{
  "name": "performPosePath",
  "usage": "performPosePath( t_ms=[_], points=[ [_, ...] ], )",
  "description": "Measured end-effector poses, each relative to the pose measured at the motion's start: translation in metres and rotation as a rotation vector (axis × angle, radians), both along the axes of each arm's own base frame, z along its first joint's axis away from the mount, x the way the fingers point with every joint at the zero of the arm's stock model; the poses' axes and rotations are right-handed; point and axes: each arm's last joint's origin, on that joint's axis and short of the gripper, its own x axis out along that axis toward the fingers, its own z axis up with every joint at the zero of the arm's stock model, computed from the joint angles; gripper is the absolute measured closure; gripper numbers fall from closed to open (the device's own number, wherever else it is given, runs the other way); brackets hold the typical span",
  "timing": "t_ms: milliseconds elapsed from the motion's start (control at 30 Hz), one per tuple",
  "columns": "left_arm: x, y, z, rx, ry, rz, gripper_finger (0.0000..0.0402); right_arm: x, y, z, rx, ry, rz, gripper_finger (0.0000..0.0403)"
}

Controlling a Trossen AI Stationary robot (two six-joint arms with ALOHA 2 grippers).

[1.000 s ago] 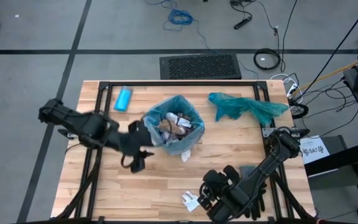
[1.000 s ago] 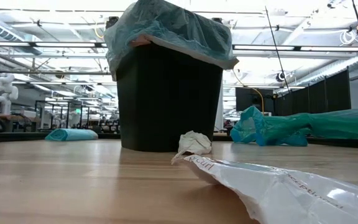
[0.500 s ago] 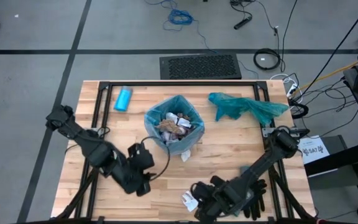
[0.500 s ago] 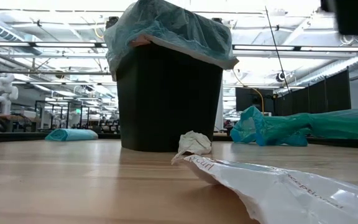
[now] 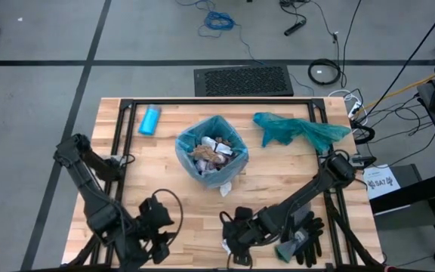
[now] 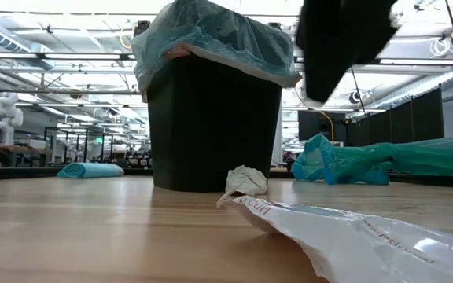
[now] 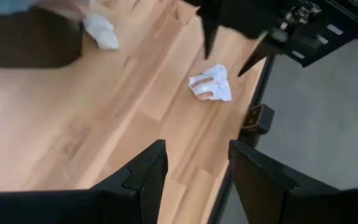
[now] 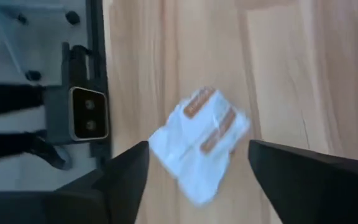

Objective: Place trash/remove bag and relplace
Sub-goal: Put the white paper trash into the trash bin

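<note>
The black bin (image 6: 211,126) stands upright mid-table, lined with the pale-blue bag (image 5: 191,143), whose rim is folded over the bin's edge. Brown and white trash (image 5: 211,153) lies inside. A white wad (image 5: 225,189) rests on the table against the bin's near side. A flat white wrapper (image 8: 201,140) lies at the near edge. My right gripper (image 8: 197,148) hovers above the wrapper, open, fingers on either side without touching. My left gripper (image 7: 194,168) is open over bare wood at the near-left and holds nothing.
A darker teal bag (image 5: 300,130) lies at the far right and a light-blue roll of bags at the far left. Black-and-grey gloves (image 5: 308,240) sit at the near-right edge. Bare wood shows between the bin and the near edge.
My left gripper has drawn back from the bin's near-left side toward the table's near edge. My right gripper has moved toward the left along the near edge until it stands over the white wrapper. The bin, bag and scraps have stayed put.
</note>
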Motion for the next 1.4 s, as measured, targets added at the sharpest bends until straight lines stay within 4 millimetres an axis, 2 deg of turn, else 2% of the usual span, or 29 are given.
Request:
performPosePath(
  t_ms=[200,333,500,567,633,800,867,900,1067,1200,1400],
  points=[
    [-0.013,-0.010,-0.003,-0.050,0.013,0.044,0.0226,0.016,0.006,-0.033,-0.087,-0.060,0.205,0.0095],
    [-0.019,-0.015,-0.003,-0.079,0.011,0.058,0.0226,0.019,0.007,-0.053,-0.165,-0.046,0.313,0.0093],
    [-0.023,-0.016,-0.004,-0.087,0.021,0.076,0.0226,0.021,0.009,-0.071,-0.208,-0.020,0.367,0.0104],
    [-0.023,-0.016,-0.004,-0.083,0.024,0.077,0.0226,0.022,0.009,-0.078,-0.213,-0.008,0.370,0.0124],
    [-0.023,-0.015,-0.005,-0.081,0.025,0.077,0.0226,0.022,0.009,-0.082,-0.217,0.001,0.370,0.0160],
    [-0.023,-0.010,-0.007,-0.031,0.056,0.088,0.0226,0.018,0.008,-0.082,-0.211,0.044,0.337,0.0314],
    [-0.023,-0.006,-0.007,-0.004,0.069,0.095,0.0226,0.016,0.005,-0.078,-0.206,0.072,0.318,0.0374],
    [-0.024,-0.004,-0.008,0.017,0.077,0.098,0.0226,0.015,0.002,-0.075,-0.201,0.082,0.311,0.0387],
    [-0.025,0.009,-0.010,0.142,0.127,0.119,0.0226,0.016,-0.014,-0.053,-0.144,0.102,0.244,0.0397],
    [-0.017,0.018,-0.009,0.224,0.149,0.047,0.0226,0.018,-0.031,-0.016,-0.101,0.043,0.129,0.0400],
    [0.001,0.034,-0.009,0.348,0.205,-0.094,0.0226,0.016,-0.049,0.024,-0.030,-0.014,-0.020,0.0402]
  ],
)
